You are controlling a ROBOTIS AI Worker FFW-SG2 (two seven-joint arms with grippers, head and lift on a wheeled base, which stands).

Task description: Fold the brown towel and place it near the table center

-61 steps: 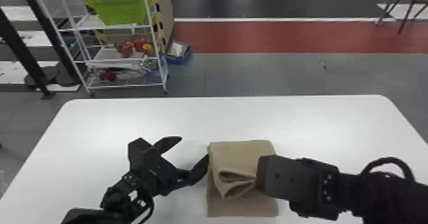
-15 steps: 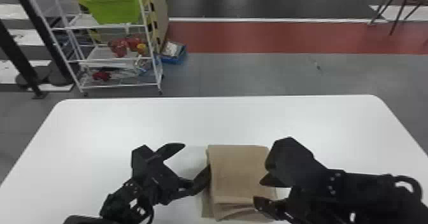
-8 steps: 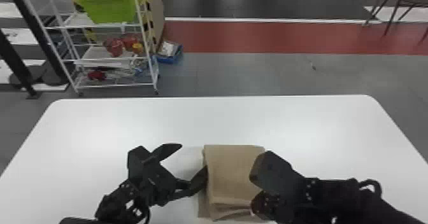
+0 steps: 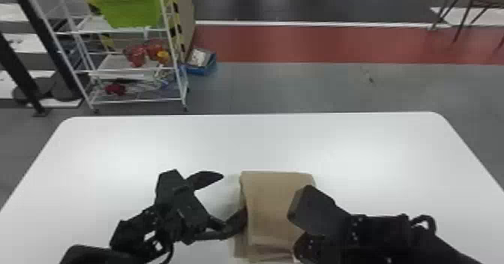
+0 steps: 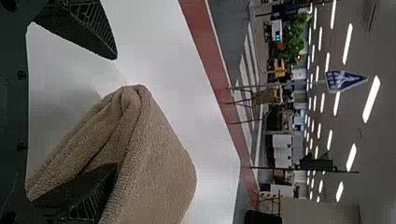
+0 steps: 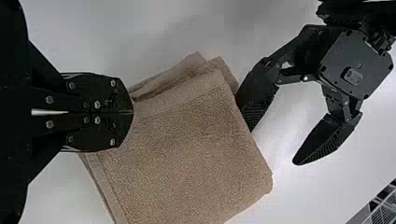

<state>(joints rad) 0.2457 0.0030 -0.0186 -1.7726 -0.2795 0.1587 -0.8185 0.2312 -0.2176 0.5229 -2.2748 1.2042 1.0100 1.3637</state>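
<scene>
Several folds already shape the brown towel [image 4: 275, 207] on the counter's [image 4: 337, 143] nearer half, the open left hand [image 4: 233, 198] tucked in its side, the closed right hand [image 6: 133, 112] apparently pinching a corner, with release and centring likely left.

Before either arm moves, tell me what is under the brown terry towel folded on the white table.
Around the brown terry towel, the white table shows. One black finger of the left gripper meets the towel's left side. Whatever lies beneath its middle is covered.
</scene>
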